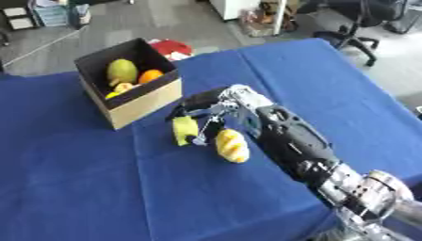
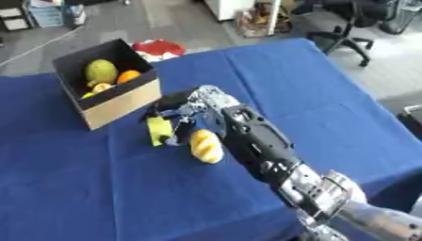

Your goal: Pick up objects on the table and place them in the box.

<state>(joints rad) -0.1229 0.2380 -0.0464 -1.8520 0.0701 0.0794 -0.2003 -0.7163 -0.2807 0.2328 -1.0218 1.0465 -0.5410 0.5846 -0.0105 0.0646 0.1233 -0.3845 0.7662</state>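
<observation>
An open cardboard box stands at the back left of the blue table; inside lie a green fruit, an orange fruit and small yellow pieces. My right hand reaches in from the lower right, and its open fingers sit around a yellow-green block just in front of the box's near corner. A yellow bread-like loaf lies on the cloth right beside the block, under my forearm's left edge. My left hand shows in neither view.
A red and white object lies behind the box at the table's far edge. The blue tablecloth spreads wide to the left and front. An office chair and floor clutter stand beyond the table.
</observation>
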